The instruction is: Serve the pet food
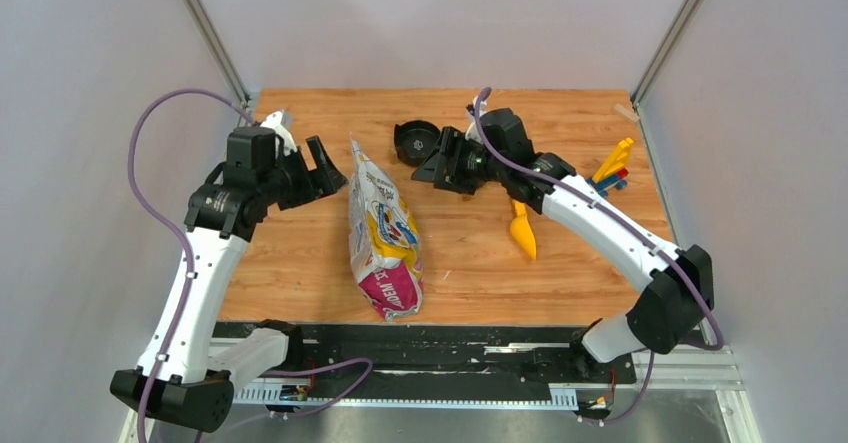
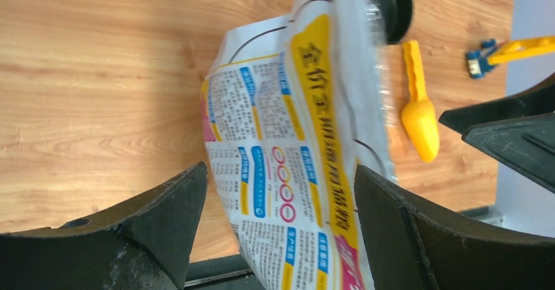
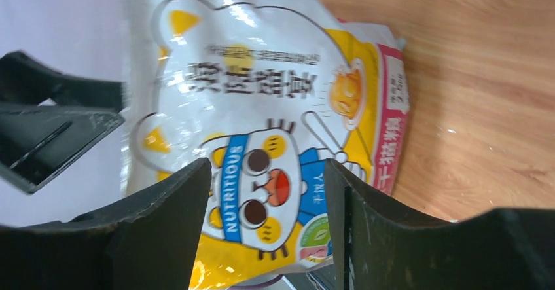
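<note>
Flanks the bag (image 1: 385, 238) with left gripper (image 2: 280, 172) and right gripper (image 3: 268, 165), fingers (image 2: 163, 224) of both released, grasping nothing, likely to pinch its top open. Shows no pet food; presumably sealed inside, between the fingers.

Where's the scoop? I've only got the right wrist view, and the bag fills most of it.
Observer: The scoop lies flat to the right of the bag, bowl end toward the near edge.
Operator: Is there a dish to serve into?
Observer: Yes, a black bowl sits farther back than the bag, right beside the right end effector.
Operator: What's the left end effector doing?
Observer: The left end effector is open and faces the bag's text-covered side. It is not gripping it.
</note>
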`<state>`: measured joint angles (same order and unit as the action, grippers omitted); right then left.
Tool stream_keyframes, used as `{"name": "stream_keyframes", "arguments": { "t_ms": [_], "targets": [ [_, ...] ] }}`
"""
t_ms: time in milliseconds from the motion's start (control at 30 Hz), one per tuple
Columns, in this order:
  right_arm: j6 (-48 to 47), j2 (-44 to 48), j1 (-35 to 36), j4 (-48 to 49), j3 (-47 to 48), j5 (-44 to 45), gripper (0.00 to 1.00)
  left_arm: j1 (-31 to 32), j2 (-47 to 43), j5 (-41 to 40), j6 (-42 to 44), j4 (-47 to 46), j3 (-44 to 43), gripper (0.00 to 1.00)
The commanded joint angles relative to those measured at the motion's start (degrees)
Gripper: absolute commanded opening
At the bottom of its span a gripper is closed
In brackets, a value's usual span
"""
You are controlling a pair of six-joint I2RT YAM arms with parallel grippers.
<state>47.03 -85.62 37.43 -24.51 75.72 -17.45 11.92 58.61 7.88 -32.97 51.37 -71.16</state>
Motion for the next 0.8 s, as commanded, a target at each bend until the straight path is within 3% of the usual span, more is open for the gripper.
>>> {"name": "stream_keyframes", "arguments": {
  "t_ms": [0, 233, 367, 767],
  "targets": [
    [-5.28, 2.81, 1.64, -1.96, 5.56, -3.51, 0.58, 0.12, 1.27, 8.18, 5.08, 4.14, -6.83, 0.87],
    [-2.31, -0.65, 8.77, -1.66, 13.12, -1.61, 0.43, 0.13, 1.43, 17.56, 2.12, 2.94, -10.18, 0.63],
    [2.47, -3.90, 10.98, -1.52, 15.63, 1.26, 0.39, 0.12, 1.03, 18.92, 1.36, 2.74, -9.69, 0.61],
    [2.63, -8.78, 14.88, -1.97, 19.87, 2.83, 0.28, 0.12, 0.34, 20.30, -0.17, 0.45, -5.67, 0.52]
  ]
}}
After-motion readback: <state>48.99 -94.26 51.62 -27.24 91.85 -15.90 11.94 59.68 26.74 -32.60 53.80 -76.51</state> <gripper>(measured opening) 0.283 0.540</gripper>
